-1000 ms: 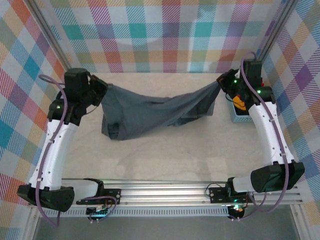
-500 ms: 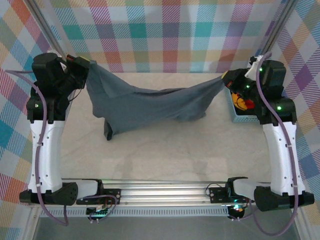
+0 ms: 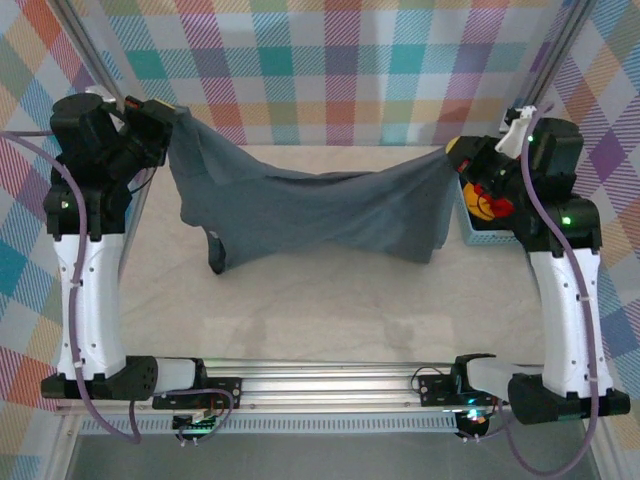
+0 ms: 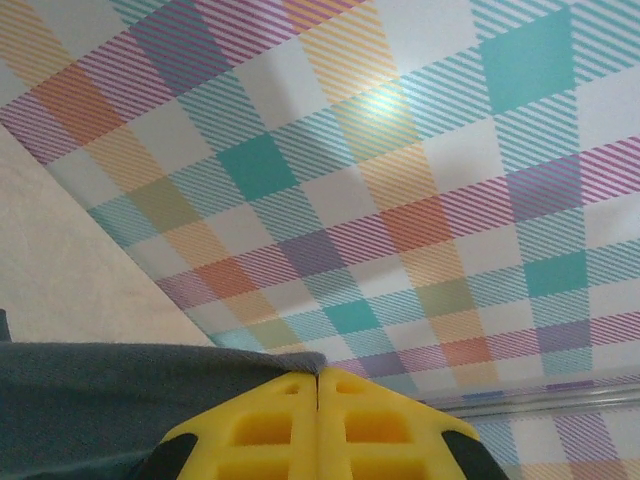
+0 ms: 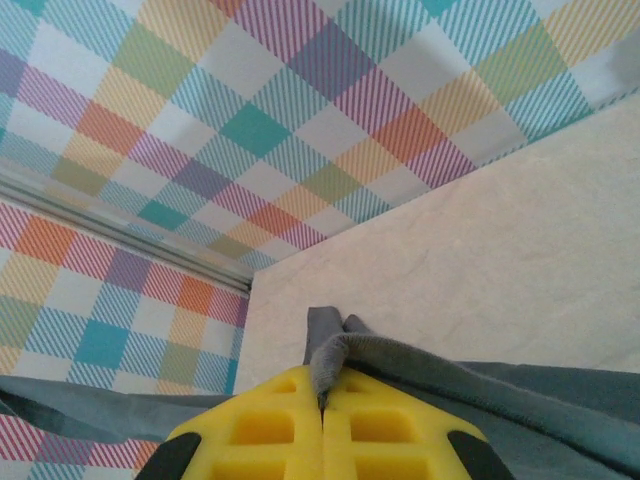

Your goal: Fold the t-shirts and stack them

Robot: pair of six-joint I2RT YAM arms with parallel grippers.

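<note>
A large dark slate grey t-shirt [image 3: 310, 210] hangs stretched above the table between both arms, sagging in the middle, one sleeve dangling at the lower left. My left gripper [image 3: 172, 118] is raised high at the far left, shut on the shirt's edge [image 4: 150, 385]; its yellow fingers [image 4: 270, 425] meet with cloth pinched between them. My right gripper [image 3: 455, 160] is raised at the far right, shut on a bunched fold of the same shirt [image 5: 335, 355]. Red and orange-yellow cloth [image 3: 487, 203] shows in the basket behind the right arm.
A light blue basket [image 3: 480, 232] stands at the table's right edge, under the right arm. Plaid walls close in the back and both sides. The pale table top [image 3: 330, 300] lies below the hanging shirt, and an aluminium rail [image 3: 330, 378] runs along the near edge.
Both arms have risen and moved outward, lifting the grey shirt off the table and stretching it wider. Its right side now hangs lower and broader.
</note>
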